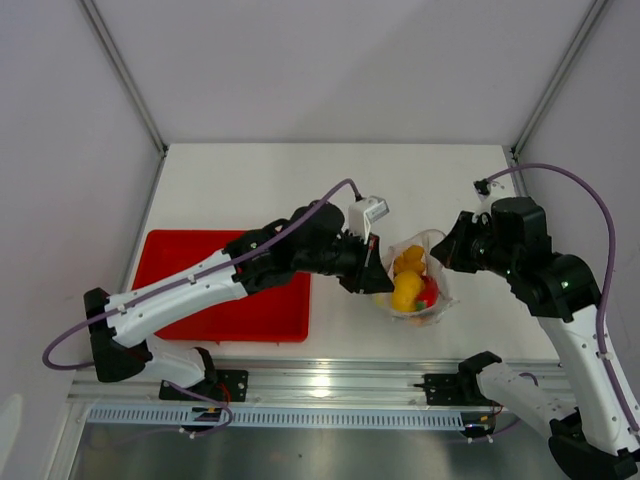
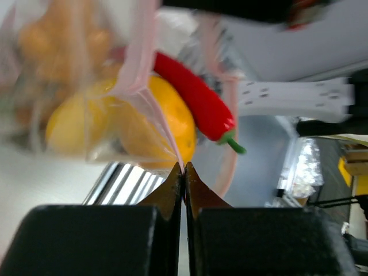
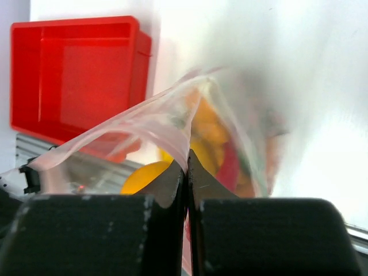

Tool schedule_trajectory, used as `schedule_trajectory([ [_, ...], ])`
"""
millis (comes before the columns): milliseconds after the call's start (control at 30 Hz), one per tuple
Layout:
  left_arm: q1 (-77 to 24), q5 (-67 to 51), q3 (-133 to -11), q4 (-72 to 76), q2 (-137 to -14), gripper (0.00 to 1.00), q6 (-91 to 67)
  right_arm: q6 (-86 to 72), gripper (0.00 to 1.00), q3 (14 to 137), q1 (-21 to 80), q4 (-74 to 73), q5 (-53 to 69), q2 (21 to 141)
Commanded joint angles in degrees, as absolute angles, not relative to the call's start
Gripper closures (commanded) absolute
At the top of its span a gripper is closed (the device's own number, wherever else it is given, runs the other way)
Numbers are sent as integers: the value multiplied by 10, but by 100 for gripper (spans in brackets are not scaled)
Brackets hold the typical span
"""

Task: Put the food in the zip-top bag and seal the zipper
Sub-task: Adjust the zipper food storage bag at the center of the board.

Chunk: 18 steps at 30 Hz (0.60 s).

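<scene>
Left wrist, left hand pinching zipper

**Operator:** What is your count on tooling?

**Inspector:** You have two grippers: one left gripper and one right gripper.

**Operator:** Containers?

**Inspector:** You have one red tray and one zip-top bag, which carries one pink-red zipper strip.

**Operator:** And the food?

**Inspector:** One red chili and one yellow lemon. Your overhead view shows one more yellow piece. The orange-tan pieces are too blurred for you to count.
</scene>
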<state>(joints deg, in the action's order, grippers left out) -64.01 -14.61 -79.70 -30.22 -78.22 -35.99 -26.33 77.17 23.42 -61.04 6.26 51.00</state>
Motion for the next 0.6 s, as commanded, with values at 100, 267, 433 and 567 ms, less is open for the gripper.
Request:
schedule_trajectory([
  [100, -643, -281, -882, -192, -776, 99, -420, -240, 100, 863, 233, -644, 21, 519],
  [267, -641, -233, -767, -139, -730, 99, -500, -258, 100, 882, 233, -665, 56, 500],
  [433, -598, -187, -577, -70, -686, 99, -578, -260, 100, 757, 233, -607, 69, 492],
  [567, -580, -200, -549, -57, -683, 99, -574, -251, 100, 731, 232, -579, 62, 512],
])
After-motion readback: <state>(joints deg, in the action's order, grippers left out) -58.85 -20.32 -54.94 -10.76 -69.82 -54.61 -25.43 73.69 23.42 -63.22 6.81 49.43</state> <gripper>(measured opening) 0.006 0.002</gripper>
